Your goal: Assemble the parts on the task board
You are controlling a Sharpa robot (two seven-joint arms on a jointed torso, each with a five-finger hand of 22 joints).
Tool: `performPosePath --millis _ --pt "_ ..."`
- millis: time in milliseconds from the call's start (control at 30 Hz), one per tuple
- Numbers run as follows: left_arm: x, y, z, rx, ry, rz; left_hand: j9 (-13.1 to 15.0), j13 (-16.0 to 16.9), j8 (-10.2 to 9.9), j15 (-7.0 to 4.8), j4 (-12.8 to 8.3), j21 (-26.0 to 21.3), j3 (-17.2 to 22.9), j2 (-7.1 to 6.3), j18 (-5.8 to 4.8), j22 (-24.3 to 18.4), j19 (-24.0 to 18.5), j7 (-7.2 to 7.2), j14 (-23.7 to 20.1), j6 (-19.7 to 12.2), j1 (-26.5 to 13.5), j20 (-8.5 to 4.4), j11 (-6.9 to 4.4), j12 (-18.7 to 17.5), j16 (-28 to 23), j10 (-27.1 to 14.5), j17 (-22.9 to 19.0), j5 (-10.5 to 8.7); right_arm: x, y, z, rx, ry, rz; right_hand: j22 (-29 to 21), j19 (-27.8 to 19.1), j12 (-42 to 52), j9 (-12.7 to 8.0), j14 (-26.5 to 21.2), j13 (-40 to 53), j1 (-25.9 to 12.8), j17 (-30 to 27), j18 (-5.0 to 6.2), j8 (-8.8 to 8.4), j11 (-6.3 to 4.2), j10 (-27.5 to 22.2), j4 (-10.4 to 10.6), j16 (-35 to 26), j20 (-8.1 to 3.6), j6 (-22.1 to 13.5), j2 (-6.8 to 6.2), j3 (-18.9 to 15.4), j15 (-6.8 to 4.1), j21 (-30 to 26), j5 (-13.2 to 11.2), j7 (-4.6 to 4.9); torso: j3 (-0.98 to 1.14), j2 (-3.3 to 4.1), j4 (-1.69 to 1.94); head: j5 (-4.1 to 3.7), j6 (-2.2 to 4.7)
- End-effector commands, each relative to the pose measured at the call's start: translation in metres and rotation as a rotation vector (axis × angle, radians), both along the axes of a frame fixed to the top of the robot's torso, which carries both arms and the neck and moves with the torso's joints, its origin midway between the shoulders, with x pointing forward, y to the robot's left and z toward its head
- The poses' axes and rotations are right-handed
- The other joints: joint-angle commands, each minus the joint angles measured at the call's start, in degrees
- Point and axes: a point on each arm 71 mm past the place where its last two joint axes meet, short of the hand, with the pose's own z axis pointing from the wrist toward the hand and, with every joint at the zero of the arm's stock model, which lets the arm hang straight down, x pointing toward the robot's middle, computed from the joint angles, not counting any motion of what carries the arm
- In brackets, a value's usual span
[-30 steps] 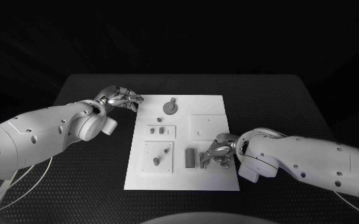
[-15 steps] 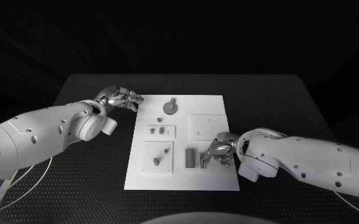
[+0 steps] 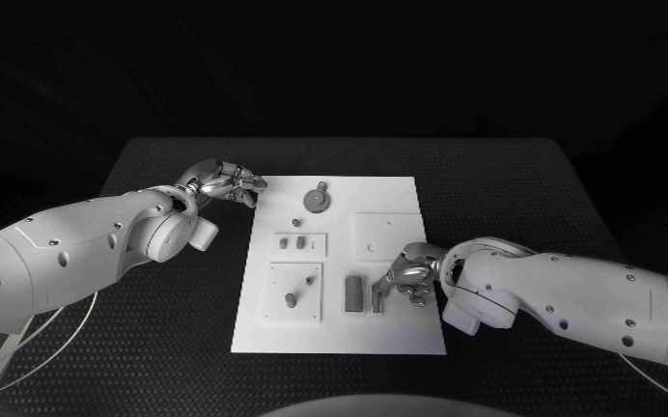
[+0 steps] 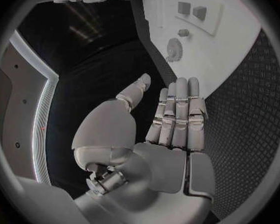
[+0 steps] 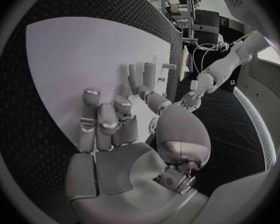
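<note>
Black table [image 3: 557,205] | task board [image 3: 390,330] | parts [image 3: 365,293] just beside right hand [image 3: 411,280]

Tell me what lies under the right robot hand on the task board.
Under the right robot hand is a narrow grey bar lying on the white task board, beside a grey block. Its fingers cover part of it, so whether it grips it cannot be told.

Lying mid-table [image 3: 557,195]: task board [image 3: 397,335]; left hand [image 3: 223,183] hovering off its far-left corner, right hand [image 3: 406,280] over its near-right part.
</note>
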Motion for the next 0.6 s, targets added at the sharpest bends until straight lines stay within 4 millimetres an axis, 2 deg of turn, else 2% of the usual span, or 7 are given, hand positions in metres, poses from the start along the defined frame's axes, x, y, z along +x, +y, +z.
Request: performPosePath --millis 33,100,233,300,600 --pt "-0.0002 -0.0027 0.0005 -0.006 -0.001 -0.017 -0.06 -0.06 0.1 0.44 -0.1 0.21 0.26 -0.16 -0.03 -0.02 -0.22 -0.04 0.0 -0.32 -0.39 -0.01 0.05 -0.18 -0.25 -0.34 0.08 -0.07 -0.0003 0.0032 -0.0007 0.003 0.004 0.033 0.89 -0.08 0.42 0.1 0.22 -0.03 0.49 0.02 0.83 0.39 -0.23 -0.14 -0.82 0.23 -0.56 -1.28 1.63 0.09 -0.12 0.1 0.17 1.33 0.0 0.0 -0.04 0.0 -0.06" --pt "-0.0001 -0.0029 0.0005 -0.006 -0.001 -0.018 -0.06 -0.06 0.1 0.44 -0.1 0.21 0.26 -0.16 -0.03 -0.02 -0.22 -0.04 0.0 -0.32 -0.4 -0.01 0.05 -0.17 -0.25 -0.34 0.08 -0.07 -0.0002 0.0039 -0.0016 0.0 0.013 0.042 0.97 -0.17 0.43 0.15 0.22 -0.05 1.09 0.07 0.83 0.47 -0.25 -0.13 -2.15 0.25 -0.6 -1.25 3.22 0.08 -0.14 0.15 0.18 1.32 -0.01 0.0 -0.03 -0.02 -0.07" --pt "-0.0001 -0.0027 0.0004 -0.005 0.0 -0.018 -0.06 -0.06 0.1 0.44 -0.1 0.21 0.26 -0.16 -0.03 -0.02 -0.22 -0.04 0.0 -0.32 -0.4 -0.01 0.05 -0.17 -0.26 -0.34 0.09 -0.07 0.0 0.0061 -0.0031 -0.002 0.028 0.058 1.07 -0.44 0.47 0.36 0.14 -0.11 2.14 0.11 0.83 0.88 -0.34 -0.07 -5.38 0.27 -0.5 -0.74 7.23 0.31 -0.18 0.24 0.18 1.19 -0.01 -0.01 0.01 -0.04 -0.11" --pt "-0.0001 -0.0027 0.0004 -0.006 0.0 -0.018 -0.06 -0.06 0.1 0.44 -0.1 0.21 0.26 -0.16 -0.03 -0.02 -0.22 -0.04 0.01 -0.32 -0.41 0.0 0.06 -0.17 -0.26 -0.34 0.09 -0.07 0.0 0.0074 -0.0035 -0.002 0.031 0.064 1.08 -0.53 0.47 0.43 0.11 -0.16 2.15 0.14 0.83 1.02 -0.39 -0.05 -6.74 0.28 -0.35 -0.58 8.48 0.29 -0.21 0.28 0.17 1.14 0.02 0.0 0.01 -0.02 -0.15" --pt "-0.0001 -0.0028 0.0005 -0.006 -0.001 -0.017 -0.07 -0.06 0.1 0.45 -0.09 0.21 0.26 -0.16 -0.03 -0.01 -0.22 -0.04 0.0 -0.32 -0.42 0.0 0.06 -0.17 -0.27 -0.35 0.11 -0.07 0.0017 0.0061 -0.0038 -0.016 0.018 0.062 1.06 -0.57 0.48 0.46 0.22 -0.19 2.57 0.41 0.83 1.11 -0.44 0.0 -7.37 0.33 -0.29 -0.49 9.1 0.53 -0.23 0.32 0.17 1.09 -0.05 -0.04 -0.02 0.0 -0.06"
